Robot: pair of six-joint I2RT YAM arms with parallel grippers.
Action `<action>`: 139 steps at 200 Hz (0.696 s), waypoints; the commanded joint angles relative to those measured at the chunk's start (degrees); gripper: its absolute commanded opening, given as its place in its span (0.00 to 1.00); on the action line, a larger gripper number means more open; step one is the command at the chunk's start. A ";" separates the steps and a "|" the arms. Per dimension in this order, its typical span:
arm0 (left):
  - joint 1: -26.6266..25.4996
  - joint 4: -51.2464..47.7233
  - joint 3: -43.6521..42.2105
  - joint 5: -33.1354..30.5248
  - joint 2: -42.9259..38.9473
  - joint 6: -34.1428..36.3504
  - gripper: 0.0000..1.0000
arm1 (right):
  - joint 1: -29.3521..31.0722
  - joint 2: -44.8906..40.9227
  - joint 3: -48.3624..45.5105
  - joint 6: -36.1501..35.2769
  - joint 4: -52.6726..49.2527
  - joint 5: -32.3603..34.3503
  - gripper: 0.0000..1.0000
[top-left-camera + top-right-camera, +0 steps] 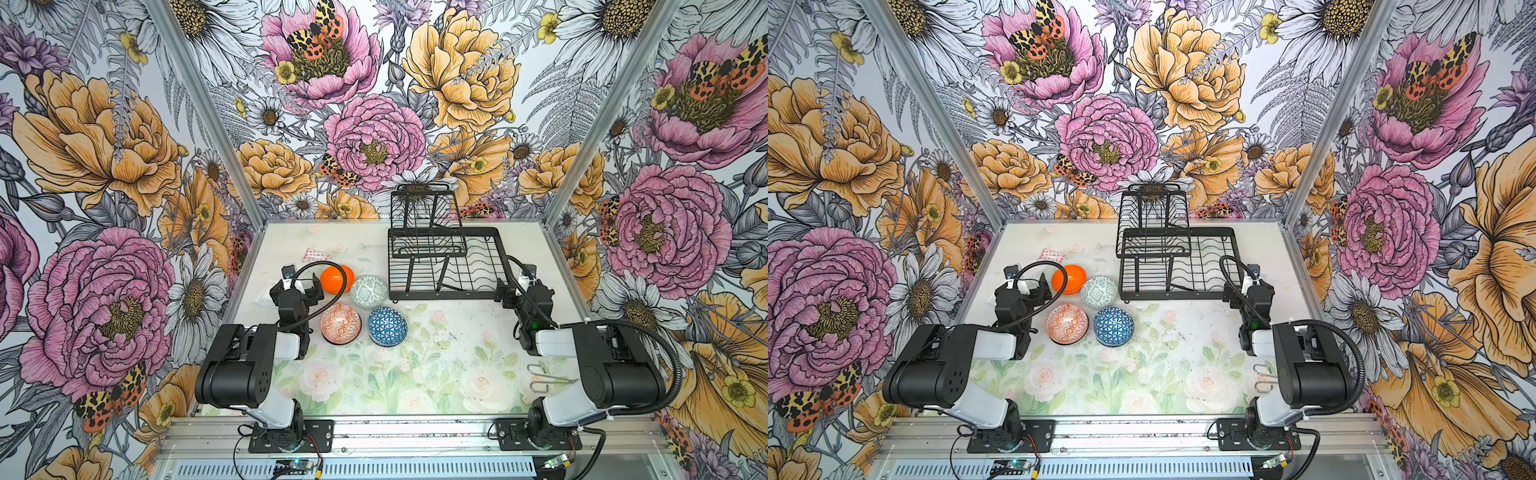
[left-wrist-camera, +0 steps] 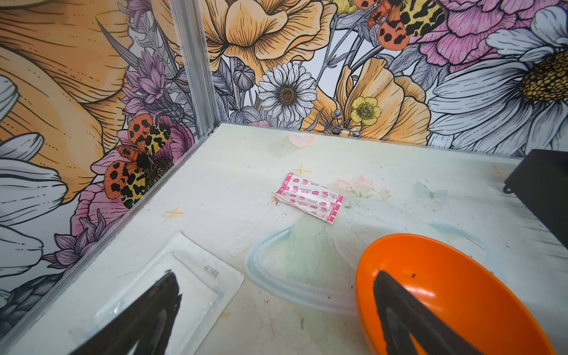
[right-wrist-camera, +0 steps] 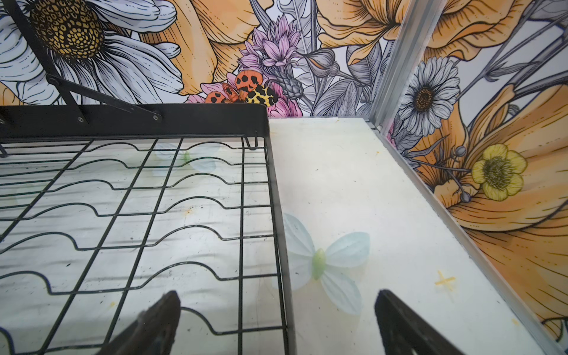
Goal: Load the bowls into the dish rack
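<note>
Bowls [image 1: 368,292], four in a tight cluster, sit on the table [image 1: 415,374] just beside the empty dish rack [image 1: 446,257], probably so the nearer arm can carry them across one by one. Spread wide and holding nothing, the left gripper [image 2: 275,273] has one finger over the orange bowl [image 2: 461,292], likely lining up on its rim, while the right gripper [image 3: 276,293], equally wide and empty, straddles the rack's edge. Only four bowls show, a cable [image 1: 344,286] crosses the orange one, and the raised tier [image 1: 428,216] screens part of the rack floor.

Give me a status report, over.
Both tools open, holding nothing. Left tool at orange bowl, right tool above edge of dish rack. Four bowls visible, all on table; rack empty. Plastic packet beside left tool, not blocking.
</note>
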 commanded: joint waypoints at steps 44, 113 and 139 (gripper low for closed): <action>-4.10 -11.99 1.76 -10.76 -11.91 0.85 0.99 | -0.44 -9.60 -0.68 2.22 -2.84 2.89 0.99; -7.03 -55.89 21.76 -6.31 -26.72 -7.26 0.99 | 2.02 -24.62 19.66 6.48 -43.10 4.71 0.99; -6.76 -71.22 31.34 4.06 -24.15 -11.65 0.99 | 3.83 -20.26 31.01 8.54 -60.26 -0.47 1.00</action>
